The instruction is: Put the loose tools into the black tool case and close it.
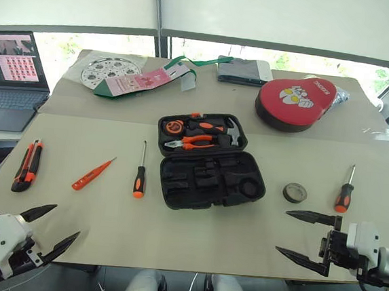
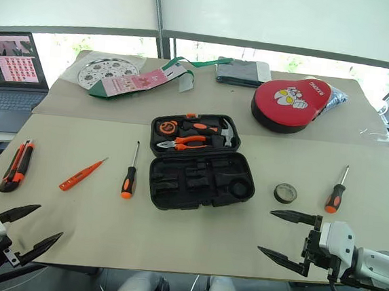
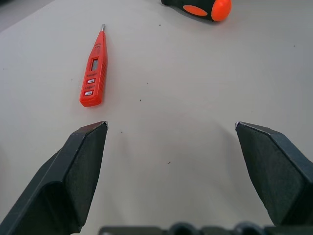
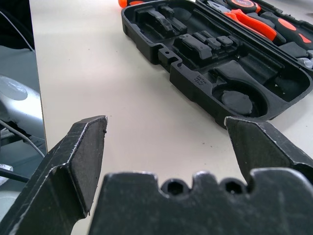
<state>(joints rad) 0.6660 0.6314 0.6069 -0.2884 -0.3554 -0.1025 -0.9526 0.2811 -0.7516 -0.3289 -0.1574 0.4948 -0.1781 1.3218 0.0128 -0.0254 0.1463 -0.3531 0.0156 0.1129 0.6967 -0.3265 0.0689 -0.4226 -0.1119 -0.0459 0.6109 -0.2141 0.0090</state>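
Fig.: start layout. Black tool case [image 1: 210, 162] lies open at tabletop [image 1: 105, 226] centre. Far half holds pliers [image 1: 193, 143], hammer [image 1: 228, 129], tape measure [image 1: 174, 126]; near half's slots are empty, prob. awaiting loose tools. At 9 o'clock of case: screwdriver [image 1: 139, 175], tester screwdriver [image 1: 91, 174], utility knife [image 1: 27, 165]. At 3 o'clock: tape roll [image 1: 294, 192], 2nd screwdriver [image 1: 344, 193]. Left claw [image 1: 49, 229] & right claw [image 1: 307, 240] spread wide, empty, near edge.
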